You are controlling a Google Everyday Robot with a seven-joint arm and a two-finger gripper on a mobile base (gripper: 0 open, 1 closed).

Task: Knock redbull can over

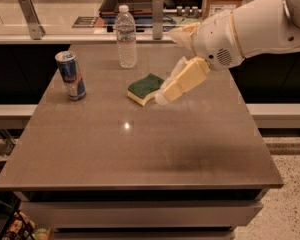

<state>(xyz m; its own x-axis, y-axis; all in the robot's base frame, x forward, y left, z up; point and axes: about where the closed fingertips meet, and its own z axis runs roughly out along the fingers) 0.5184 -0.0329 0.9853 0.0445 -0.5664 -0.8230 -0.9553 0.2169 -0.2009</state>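
1. The tool [163, 96], cream-coloured, slants down to the left, just up and right of the view's middle.
2. Up and right of the tool sits the rounded white wrist [217, 36], with a small round grille.
3. Further right of the tool, the thick white arm [265, 19] runs off the upper right edge.

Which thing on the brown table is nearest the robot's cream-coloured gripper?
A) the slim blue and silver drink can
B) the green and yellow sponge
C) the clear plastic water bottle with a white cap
B: the gripper hangs right beside the green and yellow sponge, while the blue and silver drink can stands far off across the table and the clear plastic water bottle farther back.
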